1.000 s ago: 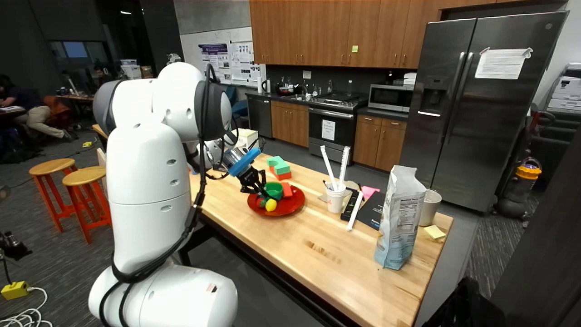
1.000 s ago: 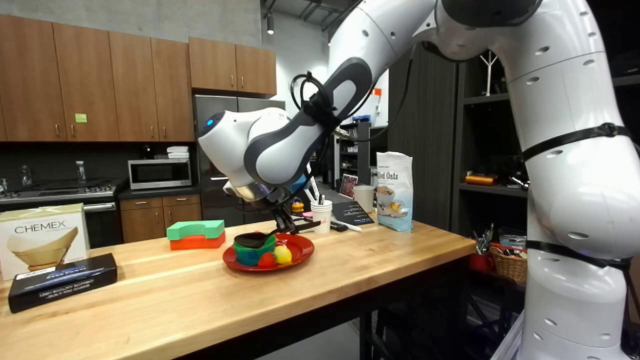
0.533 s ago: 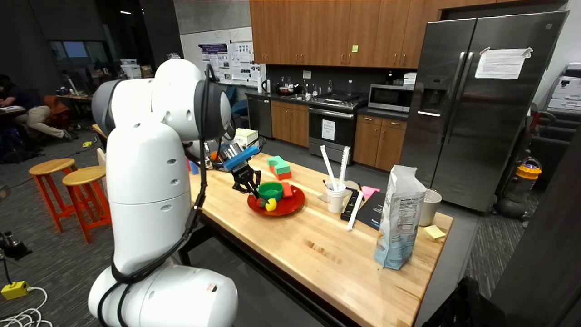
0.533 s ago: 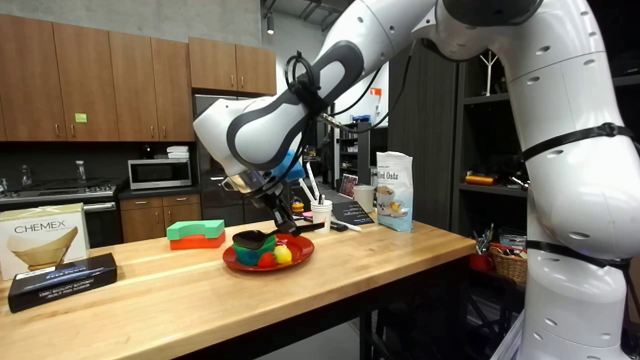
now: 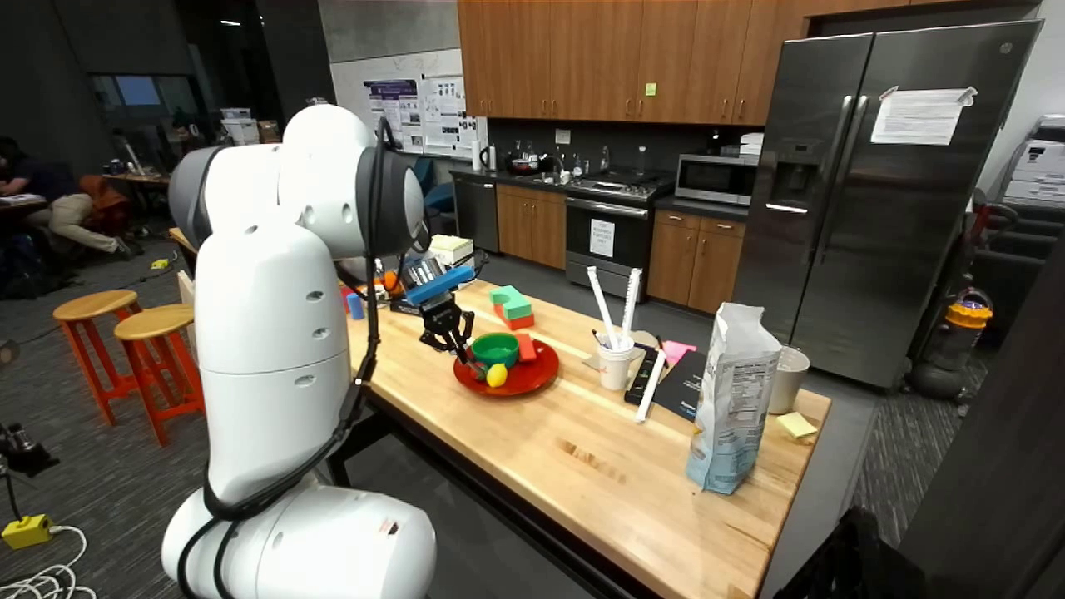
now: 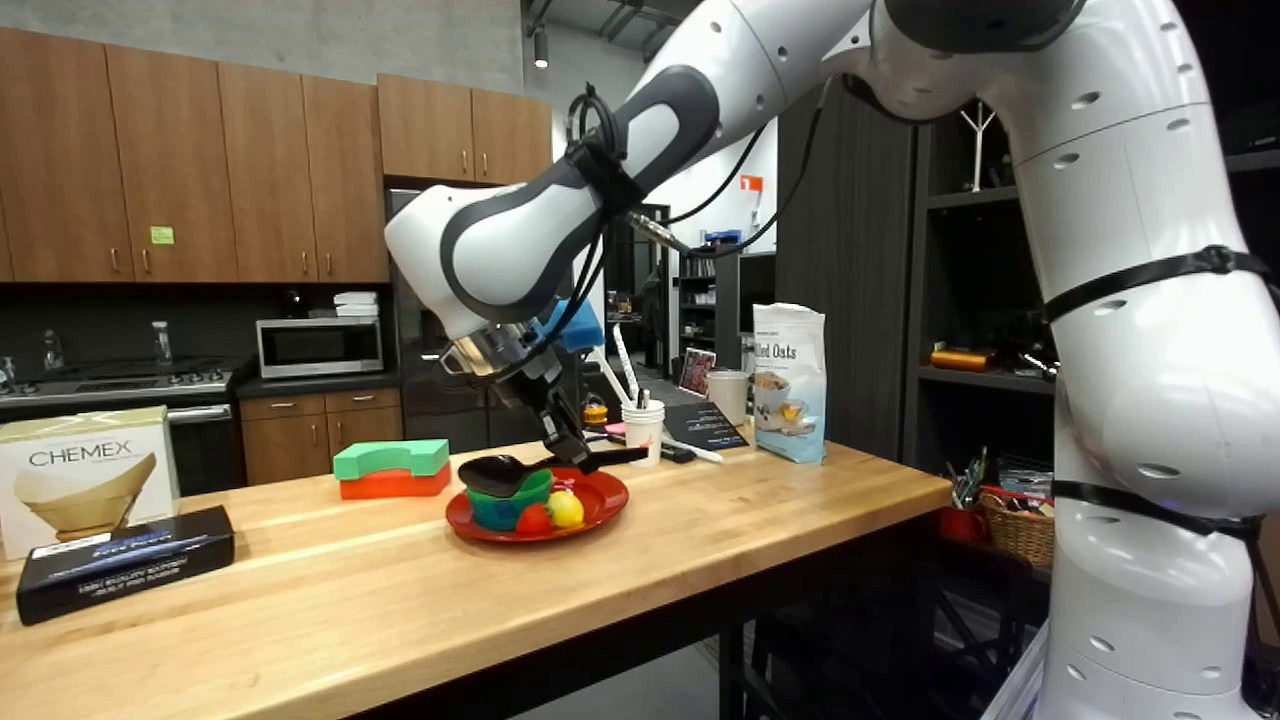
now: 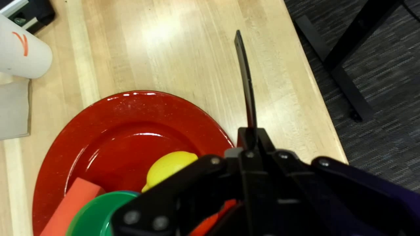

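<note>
The pincer (image 6: 575,455) pinches a black spoon (image 6: 495,475) by its handle, above the table (image 5: 574,416) and between its two long edges. In an exterior view the spoon's scoop overlaps the rim of a green bowl (image 5: 495,350) (whether the two touch, I cannot tell). The bowl sits on a red plate (image 7: 147,109) with a yellow lemon (image 7: 168,165), a red fruit piece (image 6: 534,519) and a salmon block (image 7: 70,206). A little farther off, close to the long edge facing the kitchen, a notched green block (image 6: 392,459) rests on a flat red block (image 6: 395,485). A paper cup (image 5: 615,370), with two white sticks (image 5: 601,301) in it, stands between the plate and the short edge nearest the fridge (image 5: 907,225). Near that edge are an upright oats bag (image 6: 790,385) and, by the kitchen-side corner, a pale mug (image 5: 789,380) with sticky notes (image 5: 796,425) near it. Toward the opposite short edge are a Chemex box (image 6: 90,480) and, just beside it, a black box (image 6: 125,565). Beyond the kitchen-side edge sits a microwave (image 6: 320,347).
</note>
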Motion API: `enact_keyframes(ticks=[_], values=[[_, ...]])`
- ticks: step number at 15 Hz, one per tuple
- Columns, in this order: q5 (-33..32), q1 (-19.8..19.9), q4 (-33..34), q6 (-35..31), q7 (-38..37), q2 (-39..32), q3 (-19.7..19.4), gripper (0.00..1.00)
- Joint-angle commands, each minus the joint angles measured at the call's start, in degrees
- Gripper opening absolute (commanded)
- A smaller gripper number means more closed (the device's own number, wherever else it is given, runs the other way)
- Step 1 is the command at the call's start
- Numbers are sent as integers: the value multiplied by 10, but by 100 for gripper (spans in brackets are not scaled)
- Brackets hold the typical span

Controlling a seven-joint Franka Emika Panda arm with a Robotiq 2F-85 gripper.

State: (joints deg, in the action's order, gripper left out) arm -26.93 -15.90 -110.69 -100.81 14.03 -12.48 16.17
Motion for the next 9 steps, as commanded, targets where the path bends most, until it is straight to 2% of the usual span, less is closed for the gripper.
enact_keyframes(ticks=[1,5,9], values=[[-2,-8,12,31,-3,-6,-5,1],[-5,-15,29,100,-5,-19,-4,1],[-14,-20,40,132,-8,-27,-3,1]])
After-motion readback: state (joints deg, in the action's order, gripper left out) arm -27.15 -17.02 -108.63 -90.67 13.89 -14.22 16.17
